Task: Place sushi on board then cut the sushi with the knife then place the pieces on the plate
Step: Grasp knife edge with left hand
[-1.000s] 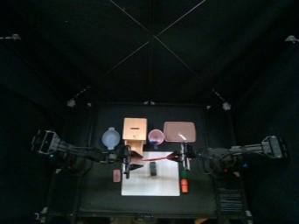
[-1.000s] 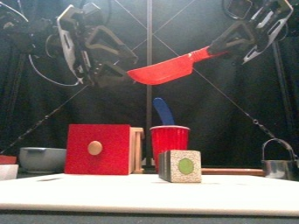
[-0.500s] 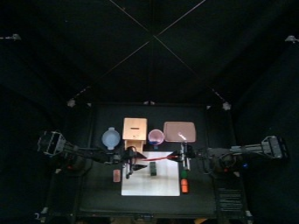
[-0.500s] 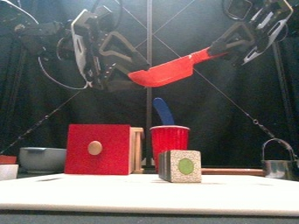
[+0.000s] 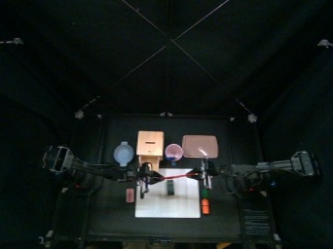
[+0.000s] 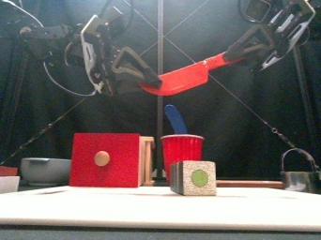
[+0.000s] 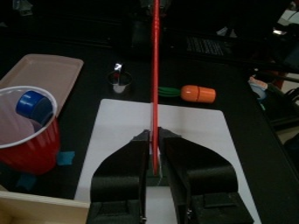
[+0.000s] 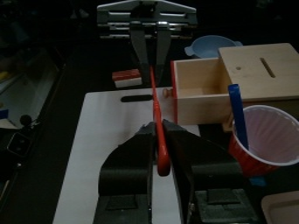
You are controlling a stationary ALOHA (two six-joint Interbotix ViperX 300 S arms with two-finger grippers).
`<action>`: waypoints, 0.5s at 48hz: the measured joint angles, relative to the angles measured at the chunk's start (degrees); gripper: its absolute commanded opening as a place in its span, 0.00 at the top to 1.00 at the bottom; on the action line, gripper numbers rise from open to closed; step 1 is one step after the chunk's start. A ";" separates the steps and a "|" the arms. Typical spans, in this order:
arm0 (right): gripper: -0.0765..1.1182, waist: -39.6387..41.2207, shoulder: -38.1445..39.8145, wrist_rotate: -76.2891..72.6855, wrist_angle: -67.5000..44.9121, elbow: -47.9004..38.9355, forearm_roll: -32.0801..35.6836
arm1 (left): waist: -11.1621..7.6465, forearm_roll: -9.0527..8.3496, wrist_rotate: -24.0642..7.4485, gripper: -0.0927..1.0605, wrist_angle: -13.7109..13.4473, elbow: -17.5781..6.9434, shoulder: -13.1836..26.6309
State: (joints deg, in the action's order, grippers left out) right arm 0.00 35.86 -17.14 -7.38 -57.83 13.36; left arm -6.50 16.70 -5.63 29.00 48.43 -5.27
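Observation:
A red toy knife [image 6: 186, 76] hangs tilted high above the white board [image 5: 172, 197], held at both ends. My right gripper [image 6: 242, 52] is shut on its handle [image 8: 162, 153]. My left gripper [image 6: 141, 85] is shut on the blade's tip [image 7: 152, 131], with the blade running edge-on between its jaws. One sushi piece [image 6: 193, 177], speckled with a green spot on its face, rests near the board's middle; whether it touches the board I cannot tell. The pink plate [image 5: 200, 145] lies at the back right.
Behind the board stand a wooden box with a red drawer front [image 6: 105, 159], a red cup [image 6: 182, 150] holding a blue knife [image 6: 175, 118], and a blue-grey bowl [image 6: 45, 170]. A metal cutter [image 6: 298, 178] sits right. A small red and white toy [image 5: 129, 195] lies left of the board.
My left gripper has swung right to the blade's tip and shut on it. The knife's tip has dipped slightly; the right gripper has held still.

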 measured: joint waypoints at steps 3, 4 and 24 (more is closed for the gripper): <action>0.51 -0.09 -0.26 0.00 0.00 -0.09 0.09 | 0.18 0.26 -0.09 0.46 0.00 0.00 0.00; 0.51 -0.09 -0.35 0.00 0.00 -0.18 0.00 | 0.18 0.26 -0.09 0.47 0.00 -0.09 0.00; 0.51 -0.18 -1.05 0.00 0.00 -0.26 0.00 | 0.09 0.18 -0.35 0.60 -3.43 -0.62 0.18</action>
State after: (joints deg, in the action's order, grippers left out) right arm -0.18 34.80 -17.14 -7.38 -58.10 13.36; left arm -6.42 16.88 -5.98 25.58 47.81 -5.10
